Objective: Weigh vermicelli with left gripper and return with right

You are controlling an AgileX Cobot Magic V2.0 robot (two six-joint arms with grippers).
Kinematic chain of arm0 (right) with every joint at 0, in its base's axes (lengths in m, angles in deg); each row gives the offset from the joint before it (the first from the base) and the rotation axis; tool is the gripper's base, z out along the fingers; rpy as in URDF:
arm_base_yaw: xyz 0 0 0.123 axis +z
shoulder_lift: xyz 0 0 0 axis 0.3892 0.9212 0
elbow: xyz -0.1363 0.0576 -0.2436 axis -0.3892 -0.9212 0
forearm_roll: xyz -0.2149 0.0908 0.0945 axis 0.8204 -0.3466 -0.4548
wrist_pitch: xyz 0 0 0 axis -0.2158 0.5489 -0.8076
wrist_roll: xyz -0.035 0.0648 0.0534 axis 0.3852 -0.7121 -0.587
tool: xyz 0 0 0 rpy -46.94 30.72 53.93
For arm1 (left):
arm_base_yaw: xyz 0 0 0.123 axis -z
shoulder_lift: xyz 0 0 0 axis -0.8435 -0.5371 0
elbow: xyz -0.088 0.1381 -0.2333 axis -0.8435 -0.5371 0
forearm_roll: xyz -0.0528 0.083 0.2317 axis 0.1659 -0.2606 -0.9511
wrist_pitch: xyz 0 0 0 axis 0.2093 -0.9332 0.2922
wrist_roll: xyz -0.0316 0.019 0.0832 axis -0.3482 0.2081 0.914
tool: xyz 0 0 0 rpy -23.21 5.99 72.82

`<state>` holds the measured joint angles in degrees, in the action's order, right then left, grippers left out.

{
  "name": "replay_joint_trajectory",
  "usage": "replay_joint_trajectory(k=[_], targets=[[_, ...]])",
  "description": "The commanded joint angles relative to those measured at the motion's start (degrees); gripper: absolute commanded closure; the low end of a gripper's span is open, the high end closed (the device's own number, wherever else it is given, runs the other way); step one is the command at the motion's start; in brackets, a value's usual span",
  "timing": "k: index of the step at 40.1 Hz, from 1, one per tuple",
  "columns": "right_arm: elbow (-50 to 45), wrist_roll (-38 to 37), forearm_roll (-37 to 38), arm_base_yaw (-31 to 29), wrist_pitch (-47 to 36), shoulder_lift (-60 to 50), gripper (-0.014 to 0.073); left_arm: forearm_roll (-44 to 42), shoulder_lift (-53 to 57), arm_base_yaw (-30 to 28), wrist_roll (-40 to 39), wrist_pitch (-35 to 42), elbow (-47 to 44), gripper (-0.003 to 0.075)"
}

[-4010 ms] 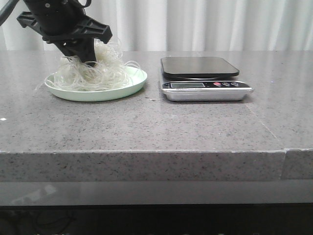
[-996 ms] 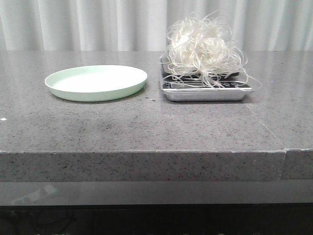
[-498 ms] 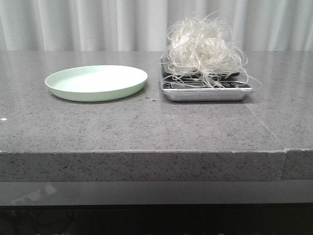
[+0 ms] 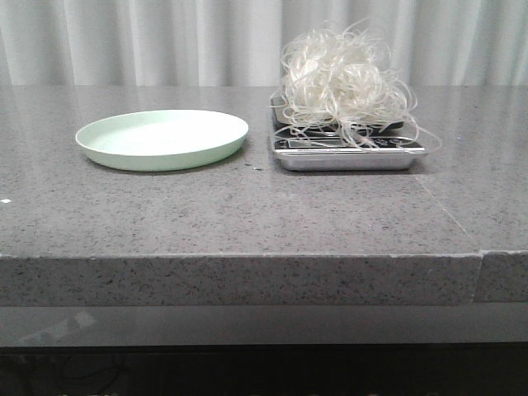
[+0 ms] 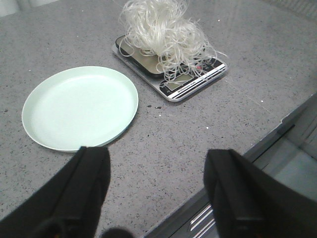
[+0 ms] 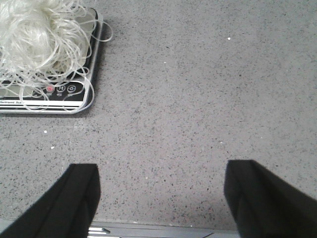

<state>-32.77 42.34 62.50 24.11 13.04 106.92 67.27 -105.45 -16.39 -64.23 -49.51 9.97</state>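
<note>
Both claws wide, empty; vermicelli [image 4: 342, 82] heaped on scale [image 4: 350, 153]; plate [image 4: 162, 139] bare.

Vermicelli [image 4: 342, 82] moved from plate [image 4: 162, 140] onto scale [image 4: 346, 155], left tool [image 5: 156, 191] gone from front view

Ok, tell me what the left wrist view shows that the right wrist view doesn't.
Only the left wrist view shows the pale green plate, empty, and the left gripper, open. Only the right wrist view shows the right gripper, open over bare countertop. Both show the vermicelli heaped on the scale, strands spilling over its button panel.
</note>
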Motion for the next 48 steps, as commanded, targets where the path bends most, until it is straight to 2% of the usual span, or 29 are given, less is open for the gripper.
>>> replay_joint_trajectory(k=[1,25,39,44,48], targets=[[1.7,0.5,-0.1,-0.2,-4.1,0.4,-0.0034,-0.2,0.1,0.5,-0.4,4.1,1.5,0.022],[-0.6,0.5,-0.1,-0.2,-7.3,0.4,-0.0034,-0.2,0.1,0.5,-0.4,4.2,1.5,0.022],[0.0,0.5,-1.1,0.1,-8.1,4.3,-0.0034,-0.2,0.1,0.5,-0.4,4.2,1.5,0.022],[2.4,3.9,-3.8,2.4,-7.9,8.4,-0.0034,-0.2,0.1,0.5,-0.4,4.2,1.5,0.022],[5.0,7.4,-5.3,6.6,-7.9,13.1,-0.0034,-0.2,0.1,0.5,-0.4,4.2,1.5,0.022]])
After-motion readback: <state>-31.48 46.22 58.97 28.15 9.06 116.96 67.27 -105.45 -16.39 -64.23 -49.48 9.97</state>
